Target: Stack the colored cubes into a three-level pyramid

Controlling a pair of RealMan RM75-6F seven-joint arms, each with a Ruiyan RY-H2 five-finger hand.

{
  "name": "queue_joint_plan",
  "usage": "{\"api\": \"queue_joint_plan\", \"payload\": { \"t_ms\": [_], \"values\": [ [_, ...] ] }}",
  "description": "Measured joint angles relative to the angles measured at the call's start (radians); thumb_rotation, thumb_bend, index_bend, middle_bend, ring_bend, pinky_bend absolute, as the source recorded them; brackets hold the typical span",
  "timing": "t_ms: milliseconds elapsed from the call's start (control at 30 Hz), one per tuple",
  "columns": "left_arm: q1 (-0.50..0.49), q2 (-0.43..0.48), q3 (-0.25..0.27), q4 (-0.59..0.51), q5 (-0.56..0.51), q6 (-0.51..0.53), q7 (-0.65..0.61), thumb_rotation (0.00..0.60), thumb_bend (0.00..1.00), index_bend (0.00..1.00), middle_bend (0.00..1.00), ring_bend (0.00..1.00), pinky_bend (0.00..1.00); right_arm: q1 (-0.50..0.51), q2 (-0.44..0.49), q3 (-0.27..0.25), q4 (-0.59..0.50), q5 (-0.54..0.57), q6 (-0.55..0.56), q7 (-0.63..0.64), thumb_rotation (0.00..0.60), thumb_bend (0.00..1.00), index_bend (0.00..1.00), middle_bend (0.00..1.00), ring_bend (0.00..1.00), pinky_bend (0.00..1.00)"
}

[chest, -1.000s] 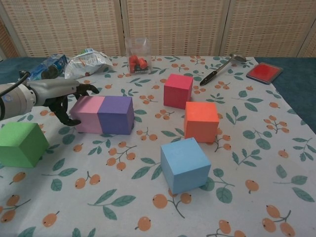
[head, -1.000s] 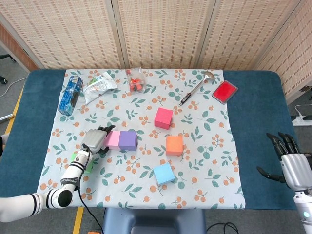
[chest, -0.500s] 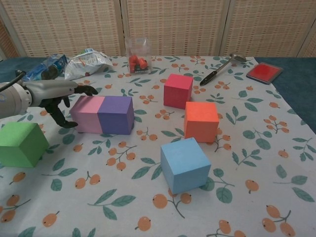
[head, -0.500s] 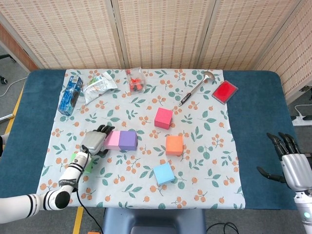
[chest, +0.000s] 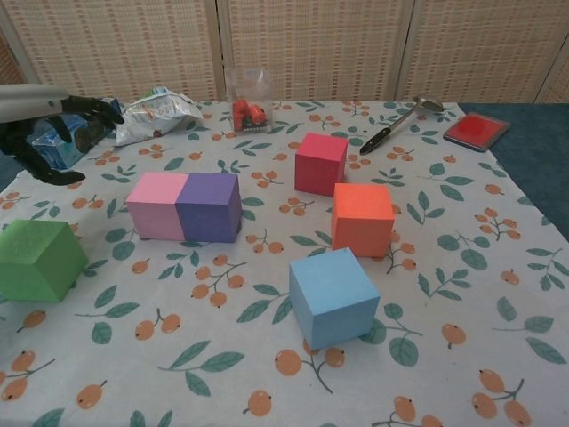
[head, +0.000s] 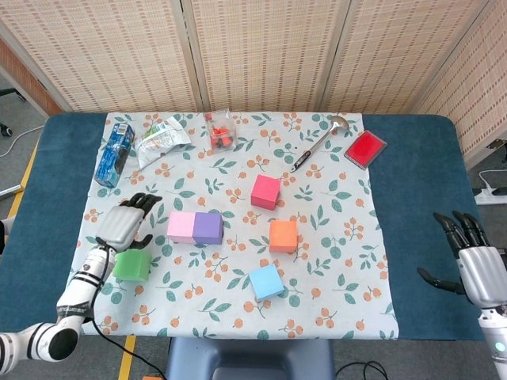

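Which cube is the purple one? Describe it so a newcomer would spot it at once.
Start from the floral cloth covering the middle of the table. Left of its centre, two cubes sit side by side, touching. The purple cube is the right one of that pair, against the pink cube; every other cube stands alone.

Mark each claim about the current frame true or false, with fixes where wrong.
1. The pink cube and purple cube sit side by side, touching. True.
2. The left hand grips the green cube. False: it hovers open above the cloth, holding nothing.
3. The orange cube is stacked on the blue cube. False: both rest separately on the tablecloth.
4. The right hand is at the table's right edge, away from every cube. True.
5. The magenta cube lies farther from the robot than the orange one. True.
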Motion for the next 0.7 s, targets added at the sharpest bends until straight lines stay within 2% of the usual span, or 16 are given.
{"api": "queue_joint_plan", "payload": {
  "t_ms": [233, 400, 533, 700],
  "values": [
    [0.095, 0.037, 0.042, -0.023, 0.083, 0.082, -0.066, 0.6, 0.34, 0.18, 0.18, 0.13, 0.3, 0.057, 0.004, -0.011, -0.013, -0.025, -0.102, 0.027, 0.491, 0.05, 0.0, 0.13, 0.02, 0.0],
    [0.16, 0.032, 0.063, -0.016, 0.151, 0.158, -0.103, 0.6, 0.34, 0.19, 0.19, 0.13, 0.29, 0.182, -0.023, -0.005, -0.018, -0.054, -0.259, 0.081, 0.491, 0.05, 0.0, 0.13, 0.02, 0.05],
    [0.209, 0.025, 0.082, -0.001, 0.217, 0.216, -0.138, 0.6, 0.34, 0.2, 0.19, 0.13, 0.29, 0.301, -0.095, 0.017, -0.01, -0.055, -0.391, 0.114, 0.49, 0.05, 0.03, 0.16, 0.07, 0.1],
    [0.254, 0.024, 0.098, 0.03, 0.277, 0.248, -0.198, 0.6, 0.34, 0.21, 0.19, 0.14, 0.28, 0.433, -0.217, 0.064, 0.03, 0.004, -0.537, 0.125, 0.492, 0.04, 0.09, 0.18, 0.08, 0.11]
  ]
}}
